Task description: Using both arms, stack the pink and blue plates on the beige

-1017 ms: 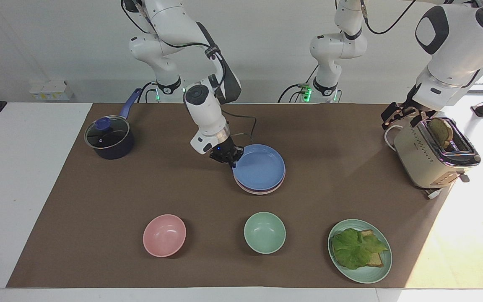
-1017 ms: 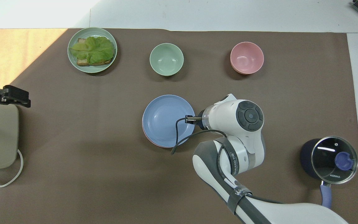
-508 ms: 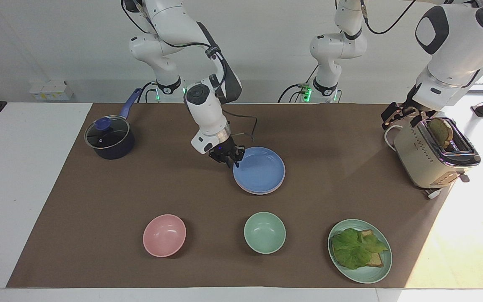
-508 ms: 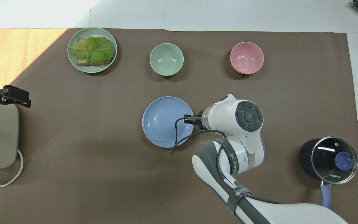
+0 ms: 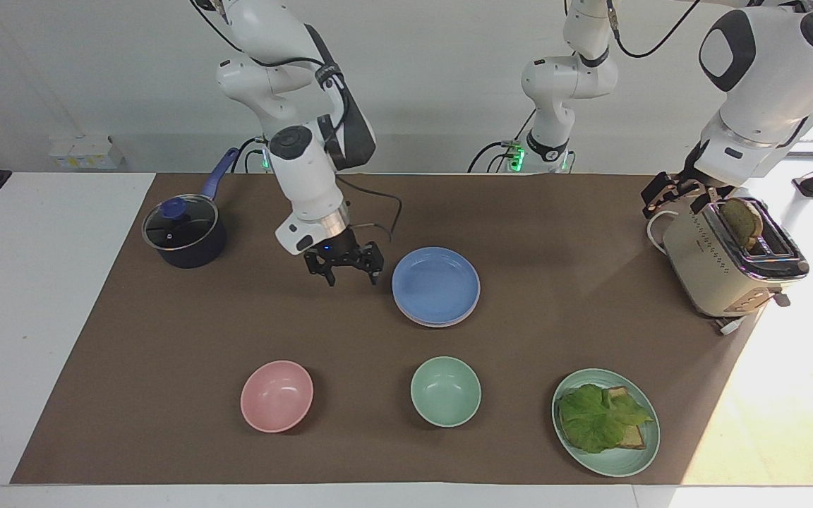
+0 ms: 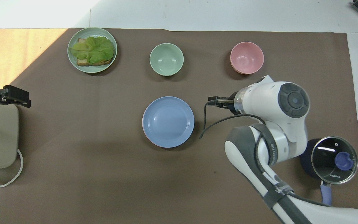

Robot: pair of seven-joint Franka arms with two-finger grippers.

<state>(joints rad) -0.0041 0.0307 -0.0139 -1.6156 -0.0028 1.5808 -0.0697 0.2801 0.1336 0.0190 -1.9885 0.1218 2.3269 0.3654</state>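
The blue plate (image 5: pixel 436 284) (image 6: pixel 168 121) lies flat on top of a stack in the middle of the mat. Under it a thin rim of the pink plate (image 5: pixel 449 324) shows. The beige plate is hidden beneath them. My right gripper (image 5: pixel 352 275) (image 6: pixel 215 102) hangs open over the bare mat beside the stack, toward the right arm's end, apart from the plates and holding nothing. My left gripper (image 5: pixel 666 192) (image 6: pixel 9 95) waits by the toaster's end at the left arm's end, open and empty.
A dark pot with a glass lid (image 5: pixel 184 233) stands near the right arm's base. Farther from the robots sit a pink bowl (image 5: pixel 276 395), a mint bowl (image 5: pixel 445 391) and a mint plate with toast and lettuce (image 5: pixel 605 421). The toaster (image 5: pixel 727 264) holds a bread slice.
My right gripper opened and let go of the blue plate's rim. The plate settled flat on the stack. The gripper then drew away toward the right arm's end. The left arm stayed still.
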